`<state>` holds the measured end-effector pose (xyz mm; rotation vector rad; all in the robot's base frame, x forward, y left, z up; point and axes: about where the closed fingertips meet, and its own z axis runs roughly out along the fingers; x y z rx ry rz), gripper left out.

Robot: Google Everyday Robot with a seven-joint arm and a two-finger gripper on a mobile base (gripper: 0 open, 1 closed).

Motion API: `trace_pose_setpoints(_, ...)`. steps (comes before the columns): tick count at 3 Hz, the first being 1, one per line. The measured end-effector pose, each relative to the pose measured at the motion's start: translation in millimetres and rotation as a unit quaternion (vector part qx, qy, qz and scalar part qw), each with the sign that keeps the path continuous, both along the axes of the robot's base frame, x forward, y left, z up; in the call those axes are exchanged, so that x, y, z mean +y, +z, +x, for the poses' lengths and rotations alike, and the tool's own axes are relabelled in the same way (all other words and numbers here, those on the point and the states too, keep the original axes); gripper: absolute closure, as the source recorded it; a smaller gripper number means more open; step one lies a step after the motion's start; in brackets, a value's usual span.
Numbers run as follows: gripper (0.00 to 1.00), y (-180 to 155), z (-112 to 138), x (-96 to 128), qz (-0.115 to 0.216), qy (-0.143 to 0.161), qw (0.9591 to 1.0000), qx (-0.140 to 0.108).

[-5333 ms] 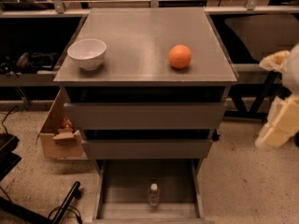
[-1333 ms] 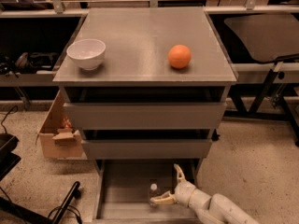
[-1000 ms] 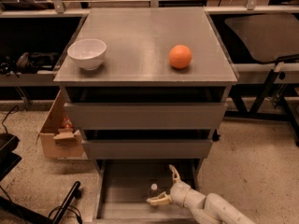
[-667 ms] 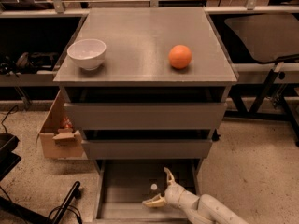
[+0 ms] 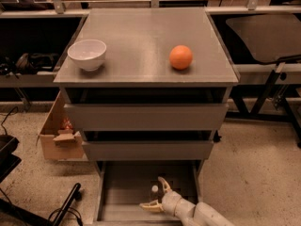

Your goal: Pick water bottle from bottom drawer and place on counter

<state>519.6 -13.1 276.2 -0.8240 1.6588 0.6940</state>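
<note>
The bottom drawer [image 5: 122, 192] stands pulled out at the foot of the grey cabinet. The water bottle [image 5: 154, 192] stands upright on its floor; its white cap and clear body show. My gripper [image 5: 155, 194] reaches into the drawer from the lower right, open, with one cream finger [image 5: 164, 184] behind the bottle and the other [image 5: 149, 205] in front of it, so the bottle sits between them. The counter [image 5: 141, 41] on top holds an orange [image 5: 181, 57] and a white bowl [image 5: 87, 54].
Two narrower grey drawers [image 5: 146, 117] sit above, slightly open. A cardboard box [image 5: 59, 133] stands on the floor to the cabinet's left. Black table frames [image 5: 268, 93] stand at the right, and dark gear and cables [image 5: 28, 62] at the left.
My arm, first raised at the right, has come down into the bottom drawer and slid left; its open fingers now stand on either side of the bottle.
</note>
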Motion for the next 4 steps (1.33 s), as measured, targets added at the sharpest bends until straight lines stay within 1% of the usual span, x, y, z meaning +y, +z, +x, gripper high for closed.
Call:
trace_pose_setpoints(1, 0.43, -19, -17, 6, 0.003, -0.006, 0.9998, 0.02)
trace_pose_setpoints(2, 0.64, -35, -33, 16, 0.006, -0.001, 0.9988, 0.049)
trace_pose_setpoints(3, 0.87, -35, -33, 17, 0.006, -0.001, 0.9987, 0.05)
trace_pose_setpoints(4, 1.0, -35, -33, 17, 0.006, -0.001, 0.9987, 0.05)
